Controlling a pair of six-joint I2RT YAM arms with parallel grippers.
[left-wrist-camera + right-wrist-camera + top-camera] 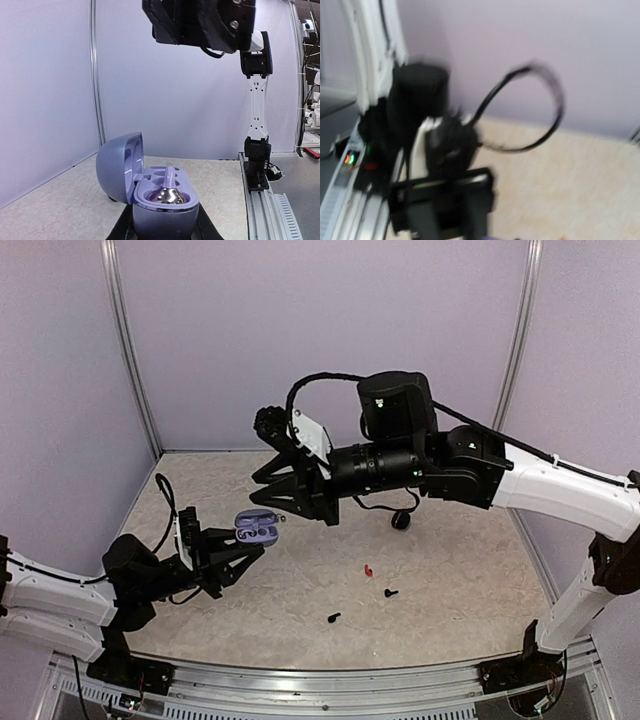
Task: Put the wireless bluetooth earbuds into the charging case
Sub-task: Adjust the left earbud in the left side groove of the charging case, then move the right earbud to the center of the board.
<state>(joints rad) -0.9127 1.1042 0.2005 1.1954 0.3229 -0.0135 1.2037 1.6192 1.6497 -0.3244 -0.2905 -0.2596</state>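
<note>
Top external: the left arm reaches low from 7 o'clock, and the left gripper [250, 540] pinches the open charging case [257, 529]. A silvery earbud [167, 192] sits inside. The right arm stretches across from 3 o'clock, with the right gripper [265, 492] just at the case's 1 o'clock; its fingers are partly open. The red earbud [368, 569] and black earbuds [390, 592] lie toward the case's 4 o'clock.

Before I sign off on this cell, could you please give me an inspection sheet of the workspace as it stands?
Surface: beige speckled table.
Job's things: open lilac charging case holding one silvery earbud; red earbud, black earbud and second black earbud loose on the table.
Clutter: small black round object on the table.
Grippers: left gripper shut on the case; right gripper above it, partly open.
Cables: black cable looped above the right gripper.
Surroundings: pale lilac walls.
</note>
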